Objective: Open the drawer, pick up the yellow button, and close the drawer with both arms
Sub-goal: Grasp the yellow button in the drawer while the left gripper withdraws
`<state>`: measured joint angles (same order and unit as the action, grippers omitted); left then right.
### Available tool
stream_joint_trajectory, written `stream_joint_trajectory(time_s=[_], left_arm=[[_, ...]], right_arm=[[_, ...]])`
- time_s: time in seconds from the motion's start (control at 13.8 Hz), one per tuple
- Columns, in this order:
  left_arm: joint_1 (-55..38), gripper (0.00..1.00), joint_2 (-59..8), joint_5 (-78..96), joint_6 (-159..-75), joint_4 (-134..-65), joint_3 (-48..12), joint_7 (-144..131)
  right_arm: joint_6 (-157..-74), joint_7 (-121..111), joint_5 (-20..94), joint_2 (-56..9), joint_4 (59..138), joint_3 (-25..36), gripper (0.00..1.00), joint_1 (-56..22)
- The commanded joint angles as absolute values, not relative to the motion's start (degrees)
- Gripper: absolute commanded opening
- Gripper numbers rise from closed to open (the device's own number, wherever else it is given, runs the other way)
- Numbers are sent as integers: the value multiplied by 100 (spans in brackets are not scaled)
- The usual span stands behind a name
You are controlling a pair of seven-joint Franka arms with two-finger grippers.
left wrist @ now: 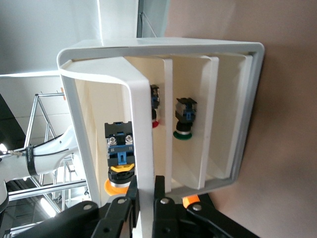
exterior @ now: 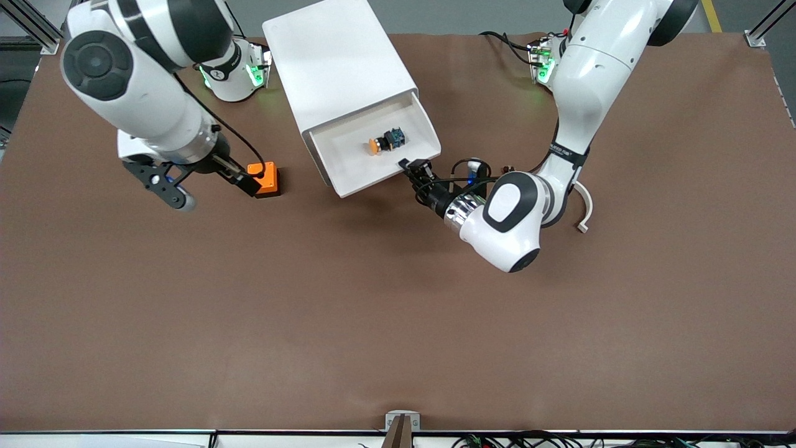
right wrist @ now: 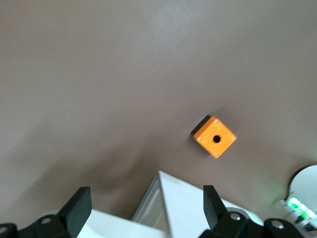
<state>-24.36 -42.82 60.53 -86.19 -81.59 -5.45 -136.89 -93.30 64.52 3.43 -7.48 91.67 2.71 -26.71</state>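
The white cabinet (exterior: 336, 56) lies on the brown table. Its top drawer (exterior: 348, 180) is pulled out toward the front camera. The button (exterior: 385, 142), with an orange cap and a black-and-blue body, lies on its side inside the drawer. My left gripper (exterior: 415, 168) is shut on the drawer's front wall (left wrist: 141, 124), one finger inside and one outside. The button (left wrist: 119, 161) is just inside that wall, close to the fingers (left wrist: 131, 191). My right gripper (exterior: 217, 193) is open wide and empty, up over the table beside the orange cube (exterior: 267, 177).
The orange cube with a hole (right wrist: 214, 137) sits beside the cabinet, toward the right arm's end. The lower drawers hold a red-capped button (left wrist: 155, 106) and a green-capped one (left wrist: 184, 119). A corner of the cabinet (right wrist: 188, 208) shows between my right fingers.
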Motion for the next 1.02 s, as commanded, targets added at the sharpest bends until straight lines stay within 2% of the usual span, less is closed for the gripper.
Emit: stream_joint_trajectory(time_s=[0.0, 0.07, 0.15, 0.22, 0.73, 0.94], left_arm=[[-2303, 31, -4289, 5950, -8499, -7998, -527, -13500], [-2277, 52, -4254, 5950, -8490, -7998, -527, -13500], [-2189, 82, -4245, 5950, -8464, -7998, -527, -13509], [-2136, 97, -4228, 5854, -8455, -7989, -527, -13517], [-1811, 99, -4026, 4633, -8402, -7647, -554, -13509], [-1670, 99, -3973, 4342, -8394, -7322, -571, -13159]], right_arm=[[-9658, 7380, 396, -668, 9369, 343, 100, -3206], [-9798, 7740, 387, -685, 9395, 343, 100, -3391], [-9930, 8091, 387, -694, 9439, 343, 100, -3593], [-10080, 8399, 387, -703, 9483, 343, 100, -3777], [-11099, 9938, 334, -800, 10089, 352, 100, -4578], [-11328, 10317, 299, -1054, 10116, 352, 100, -4903]])
